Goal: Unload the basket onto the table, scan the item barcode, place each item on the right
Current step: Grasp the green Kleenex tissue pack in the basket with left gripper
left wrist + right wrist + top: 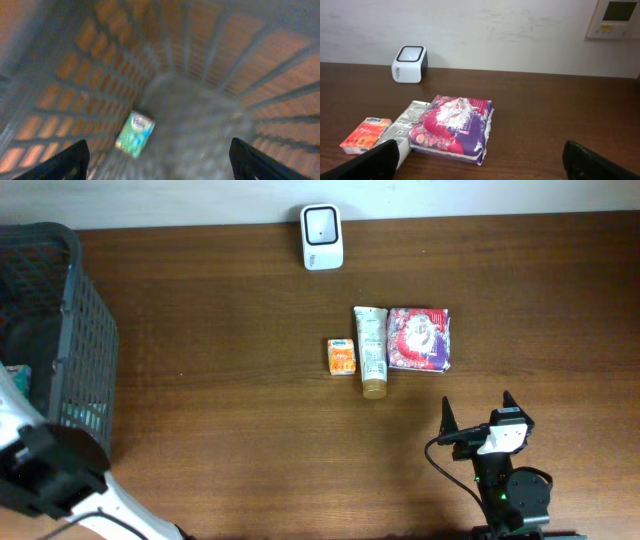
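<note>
Your left gripper (159, 150) points steeply downward, jaws spread wide with nothing between them. Your right gripper (477, 402) sits low and roughly level, facing forward, jaws wide apart and empty.

Counter (250, 400): dk brown, wood grain w/ fine streaks.
Basket (85, 330), left: dk grey grid mesh.
Scanner (322, 236), far: white shell, black window.
Small pack (342, 357): orange, white bits.
Tube (371, 345): white/pale green print, tan cap at near end.
Pouch (420, 339), right of tube: purple edges, red centre, white blotchy pattern.
Packet in basket (135, 133): green-teal, blurred.
Wall (495, 30): off-white.
</note>
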Available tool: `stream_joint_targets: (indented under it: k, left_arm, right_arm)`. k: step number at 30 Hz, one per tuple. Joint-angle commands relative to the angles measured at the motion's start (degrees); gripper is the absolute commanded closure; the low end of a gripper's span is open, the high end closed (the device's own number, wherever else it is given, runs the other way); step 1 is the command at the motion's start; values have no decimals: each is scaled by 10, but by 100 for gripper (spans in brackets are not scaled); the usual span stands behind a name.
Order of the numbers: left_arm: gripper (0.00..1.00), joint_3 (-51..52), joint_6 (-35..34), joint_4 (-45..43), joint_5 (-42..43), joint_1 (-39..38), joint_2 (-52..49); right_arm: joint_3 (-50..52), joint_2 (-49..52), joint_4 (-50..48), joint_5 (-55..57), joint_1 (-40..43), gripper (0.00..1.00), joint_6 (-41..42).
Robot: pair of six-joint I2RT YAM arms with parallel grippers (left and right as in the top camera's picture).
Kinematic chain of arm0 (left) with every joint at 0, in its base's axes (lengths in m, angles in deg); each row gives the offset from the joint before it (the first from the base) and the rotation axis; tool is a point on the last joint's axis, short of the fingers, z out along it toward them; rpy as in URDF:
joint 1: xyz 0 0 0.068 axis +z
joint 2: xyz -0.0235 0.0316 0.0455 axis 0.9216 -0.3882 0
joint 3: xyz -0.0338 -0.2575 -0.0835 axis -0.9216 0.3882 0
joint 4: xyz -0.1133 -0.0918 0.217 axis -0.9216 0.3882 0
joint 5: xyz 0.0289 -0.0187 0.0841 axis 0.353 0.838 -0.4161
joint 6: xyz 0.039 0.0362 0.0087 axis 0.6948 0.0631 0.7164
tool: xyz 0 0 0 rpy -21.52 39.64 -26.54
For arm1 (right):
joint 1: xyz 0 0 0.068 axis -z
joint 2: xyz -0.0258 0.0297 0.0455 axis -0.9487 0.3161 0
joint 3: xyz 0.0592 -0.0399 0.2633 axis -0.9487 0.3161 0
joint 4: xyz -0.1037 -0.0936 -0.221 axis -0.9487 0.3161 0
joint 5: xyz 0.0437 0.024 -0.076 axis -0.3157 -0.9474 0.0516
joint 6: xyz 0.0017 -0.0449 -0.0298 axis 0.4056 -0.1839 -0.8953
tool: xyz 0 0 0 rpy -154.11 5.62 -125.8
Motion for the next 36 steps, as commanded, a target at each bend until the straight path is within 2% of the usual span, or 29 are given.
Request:
stream_joint_targets:
  k: [1, 4, 7, 11, 13, 14, 15, 18, 26, 27, 29, 31, 32, 34, 35, 36]
  left_arm:
    - [13, 5, 42, 19, -39, 21, -57]
    - [14, 64, 96, -6, -53, 24, -71]
    - [14, 156, 103, -54, -163, 24, -71]
    - [13, 255, 178, -136, -165, 25, -72]
    - [15, 261, 187, -168, -162, 25, -72]
    - [23, 261, 187, -185, -150, 25, -72]
    - [24, 261, 187, -189, -148, 25, -74]
    - [21, 262, 187, -186, -93, 35, -90]
    - [30, 271, 187, -175, -93, 65, -123]
    - [34, 271, 187, -176, -93, 69, -123]
    - [52, 272, 187, -177, -54, 81, -123]
    - [93, 271, 187, -177, -33, 86, -123]
    - [100, 271, 179, -177, -33, 86, -122]
    - [100, 267, 118, -177, -33, 86, -111]
    - [100, 254, 52, -175, 4, 86, -90]
    - [100, 249, 39, -175, 42, 86, -76]
  right_arm:
    - [5, -4, 2, 1, 1, 1, 2]
    - [5, -4, 2, 1, 1, 1, 2]
    - [5, -4, 2, 1, 1, 1, 2]
    - [5, -4, 2, 1, 1, 1, 2]
    - [5, -4, 2, 1, 1, 1, 2]
    - [5, -4, 2, 1, 1, 1, 2]
    - [5, -4, 2, 1, 1, 1, 2]
    - [5, -4, 2, 1, 1, 1, 2]
    - [5, -4, 2, 1, 1, 1, 2]
    - [5, -4, 2, 1, 1, 1, 2]
    - [5, -4, 2, 1, 1, 1, 2]
    - [5, -4, 2, 1, 1, 1, 2]
    - [5, -4, 2, 1, 1, 1, 2]
    - [5, -4, 2, 1, 1, 1, 2]
    - [5, -4, 2, 1, 1, 1, 2]
    - [5, -4, 2, 1, 1, 1, 2]
